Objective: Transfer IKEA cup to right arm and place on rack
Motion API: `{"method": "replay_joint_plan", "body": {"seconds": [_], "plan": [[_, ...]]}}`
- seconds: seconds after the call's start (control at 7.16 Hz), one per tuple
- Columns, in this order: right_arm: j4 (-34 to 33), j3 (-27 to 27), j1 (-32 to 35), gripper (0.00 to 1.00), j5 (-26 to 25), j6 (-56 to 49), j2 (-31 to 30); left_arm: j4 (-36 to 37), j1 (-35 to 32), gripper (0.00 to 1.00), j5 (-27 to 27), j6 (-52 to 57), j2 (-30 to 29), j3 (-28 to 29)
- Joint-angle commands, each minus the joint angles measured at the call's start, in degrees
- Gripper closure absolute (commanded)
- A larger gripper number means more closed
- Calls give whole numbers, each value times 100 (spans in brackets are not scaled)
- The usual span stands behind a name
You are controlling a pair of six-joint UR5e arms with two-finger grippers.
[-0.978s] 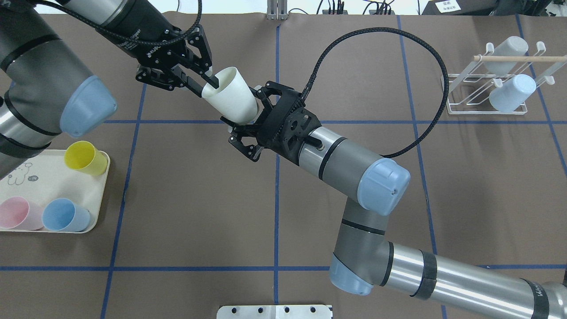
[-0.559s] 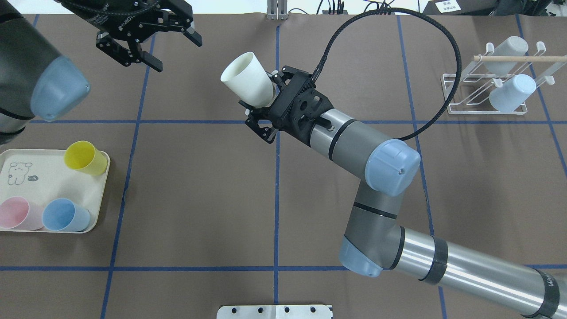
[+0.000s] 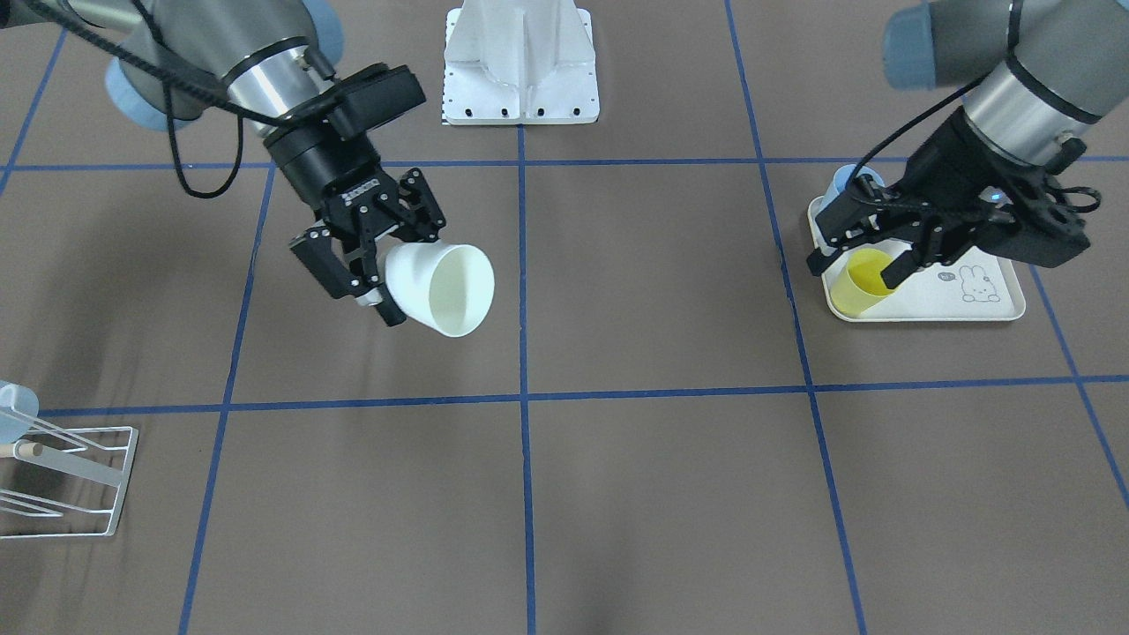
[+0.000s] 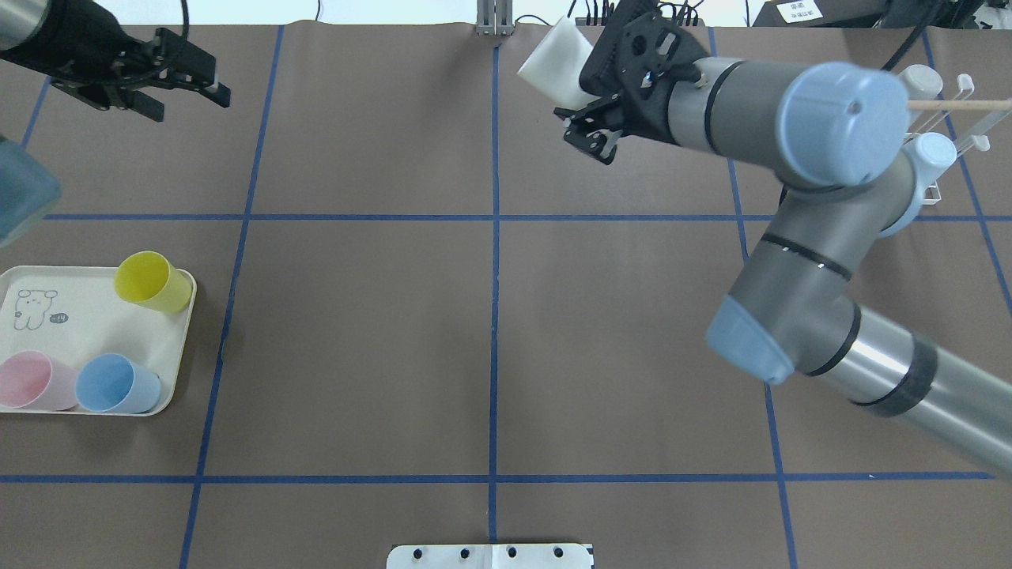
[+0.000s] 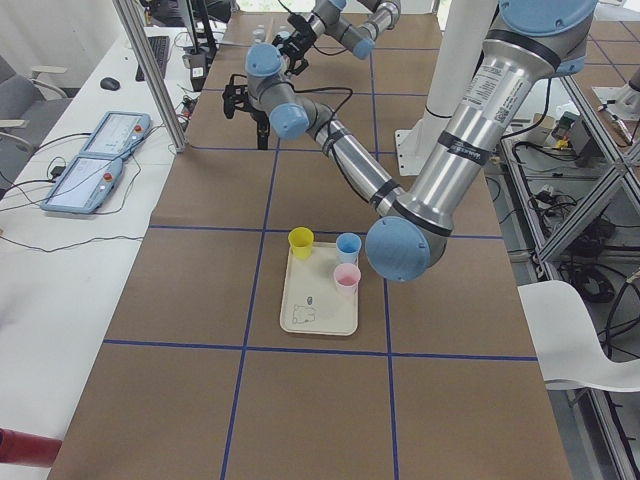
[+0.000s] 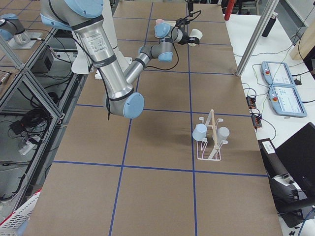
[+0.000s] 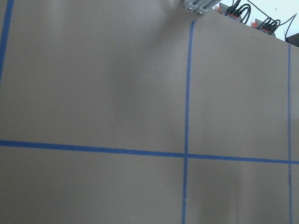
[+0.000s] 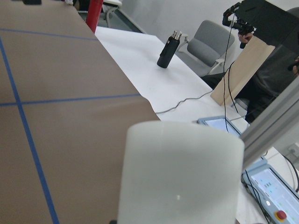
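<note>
The white IKEA cup (image 4: 552,57) lies on its side in the air at the table's far edge, right of centre, with my right gripper (image 4: 575,91) shut on its base end. In the front-facing view the cup (image 3: 445,287) has its mouth turned away from the right gripper (image 3: 388,269). The right wrist view has the cup (image 8: 180,172) at its lower middle. The right arm hides most of the white wire rack (image 4: 953,99); the side view shows the rack (image 6: 211,142) whole, with two cups on it. My left gripper (image 4: 186,99) hangs open and empty at far left.
A cream tray (image 4: 79,332) at the near left holds a yellow cup (image 4: 150,280), a pink cup (image 4: 32,381) and a blue cup (image 4: 115,383). On the rack sit a grey cup (image 4: 921,79) and a light-blue cup (image 4: 934,152). Blue tape lines cross the brown table.
My left gripper let go of the cup's rim and drew back to the far left. The right arm swung the cup up and to the right, toward the rack side.
</note>
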Motion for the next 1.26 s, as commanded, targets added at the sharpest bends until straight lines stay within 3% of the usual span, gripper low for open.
{"method": "replay_joint_plan", "body": {"seconds": [0.0, 0.28, 0.56, 0.84, 1.12], "plan": [[-247, 184, 1084, 43, 687, -1533, -959, 3, -316, 0, -39, 898, 619, -103], [-229, 195, 1999, 44, 661, -3515, -1735, 3, -334, 0, -49, 953, 691, -112], [-212, -24, 2449, 47, 644, -4795, -1965, -6, -343, 0, -49, 1310, 891, -112], [-177, -532, 3072, 56, 626, -6500, -1932, 3, -405, 0, -40, 1674, 1007, -112], [-168, -1243, 3285, 56, 591, -7792, -1495, 3, -405, 0, -40, 1674, 1016, -121]]}}
